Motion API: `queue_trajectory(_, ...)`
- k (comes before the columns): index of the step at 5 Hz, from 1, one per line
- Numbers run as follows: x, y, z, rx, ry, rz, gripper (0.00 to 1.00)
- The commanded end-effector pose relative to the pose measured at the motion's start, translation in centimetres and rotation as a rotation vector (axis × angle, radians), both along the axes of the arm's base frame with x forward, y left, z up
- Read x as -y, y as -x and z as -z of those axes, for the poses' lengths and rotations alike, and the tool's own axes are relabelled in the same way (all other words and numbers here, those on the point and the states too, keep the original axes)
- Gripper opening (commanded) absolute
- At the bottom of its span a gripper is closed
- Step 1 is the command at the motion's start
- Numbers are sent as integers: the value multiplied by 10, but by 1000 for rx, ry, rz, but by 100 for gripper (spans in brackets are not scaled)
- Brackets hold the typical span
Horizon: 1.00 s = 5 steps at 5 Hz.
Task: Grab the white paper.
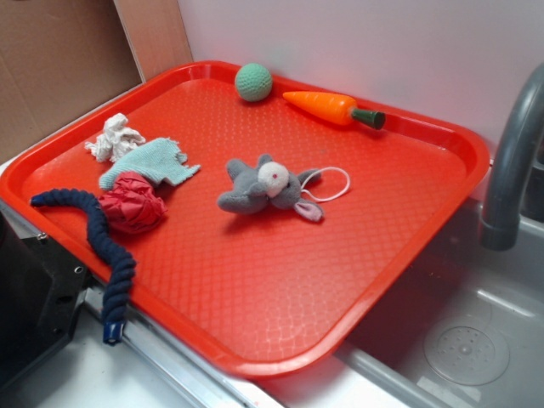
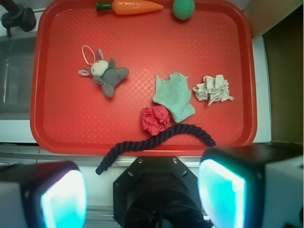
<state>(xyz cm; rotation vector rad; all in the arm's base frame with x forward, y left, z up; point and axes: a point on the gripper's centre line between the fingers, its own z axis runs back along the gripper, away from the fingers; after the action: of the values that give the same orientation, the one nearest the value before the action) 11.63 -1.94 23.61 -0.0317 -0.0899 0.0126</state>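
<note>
**White paper lies free on the tray, claw spread above**

I take the red tray [image 1: 408, 280] as my landmark. The white paper [image 1: 116, 138] sits on it near its rim, a small lumpy wad, with nothing touching it that I can see. In the wrist view the same paper [image 2: 213, 89] lies just beside the teal cloth [image 2: 174, 96], a narrow strip of bare tray between them.

The cloth [image 1: 151, 163] is flat and ragged at one edge. The red paper ball [image 1: 131, 202] touches the cloth on the side away from the white paper, and it is the larger of the two wads. A dark blue rope [image 1: 95, 241] curves past the red ball and hangs off the tray's rim, its end dangling outside.

Near the middle of the tray lies a grey plush rabbit [image 1: 259, 188] with a white loop of cord at its head. Along the far rim from the rope rest a green ball [image 1: 253, 82] and an orange toy carrot [image 1: 332, 107], near each other but apart.

My claw [image 2: 142, 192] hangs high over the rope side of the tray, outside its rim. Its two fingers [image 2: 223, 190] stand wide apart, released, with nothing between them. It is well apart from the white paper.
</note>
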Motion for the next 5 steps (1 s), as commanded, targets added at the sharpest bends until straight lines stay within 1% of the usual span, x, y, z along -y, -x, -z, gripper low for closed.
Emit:
queue_trajectory(1,0,0,0,0,0,0,100)
queue_trajectory(2,-16,-9,6,6,46,-236,100)
queue_trajectory(3,-30,-16,18,43,105,-435,100)
queue_trajectory(4,-40,-19,34,78,129,-576,100)
queue_trajectory(5,-58,-27,53,109,112,-694,100)
